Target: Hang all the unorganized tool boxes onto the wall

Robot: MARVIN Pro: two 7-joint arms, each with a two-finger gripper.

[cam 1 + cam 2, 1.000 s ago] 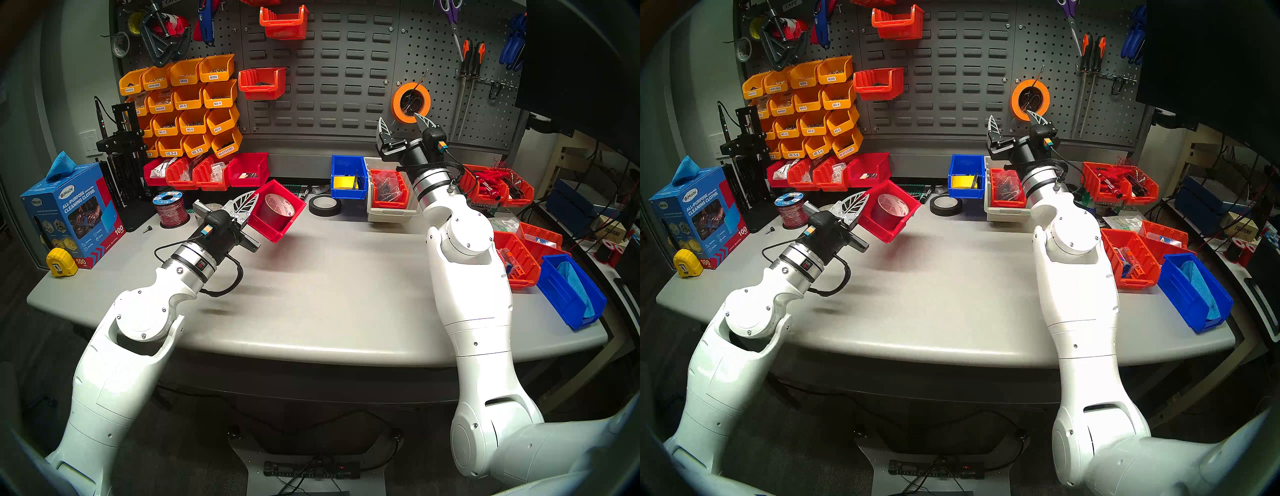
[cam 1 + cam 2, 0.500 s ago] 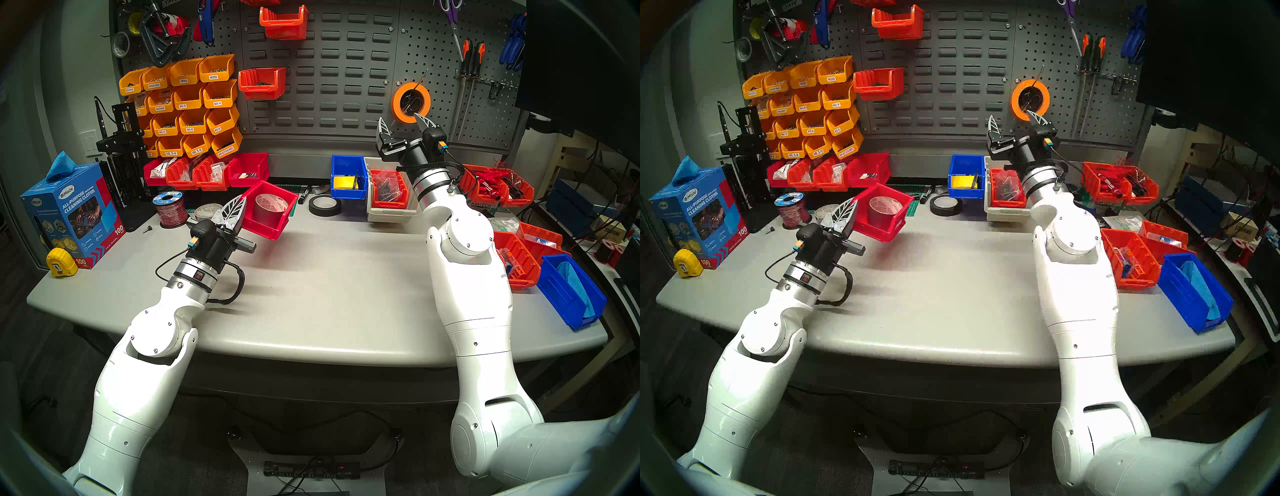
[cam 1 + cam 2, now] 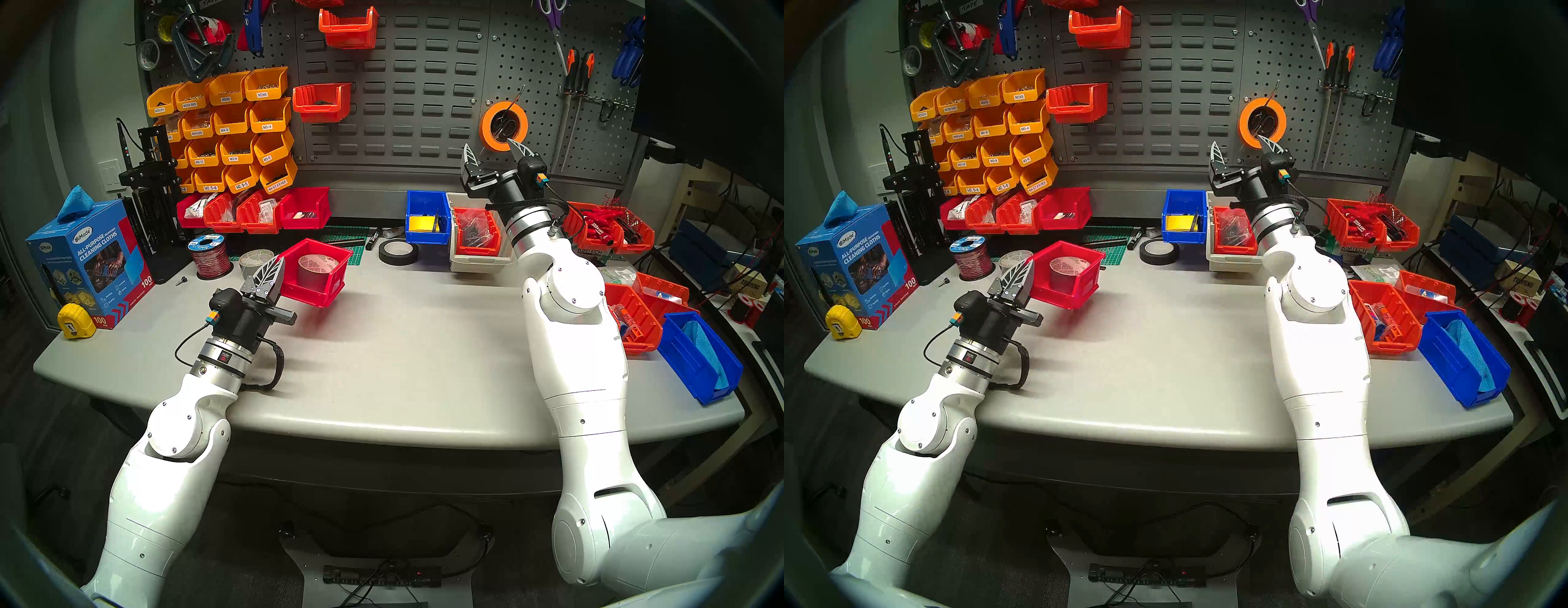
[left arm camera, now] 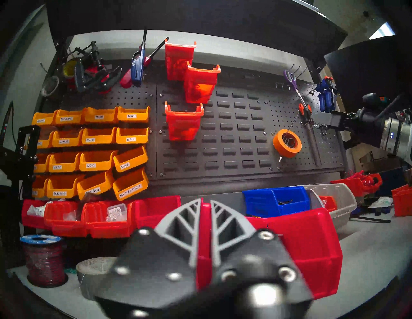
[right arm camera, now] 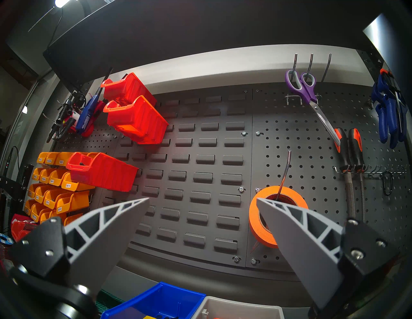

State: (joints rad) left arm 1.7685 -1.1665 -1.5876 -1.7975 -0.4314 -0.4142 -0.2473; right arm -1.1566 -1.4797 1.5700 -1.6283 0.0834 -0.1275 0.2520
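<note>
Left wrist view showed my left gripper (image 4: 206, 213) clenched on one thin wall of the red bin (image 3: 316, 271), which hung just above the table (image 3: 403, 339) with a tape roll (image 3: 317, 266) inside. Stiff, light plastic, I judged, though the roll loads it off-centre; the rim wall seemed the right hold. Compared with a second earlier, the bin sat lower and nearly level instead of tipped. My right gripper (image 3: 494, 152) stood spread, empty, before the wall (image 3: 403, 106).
</note>
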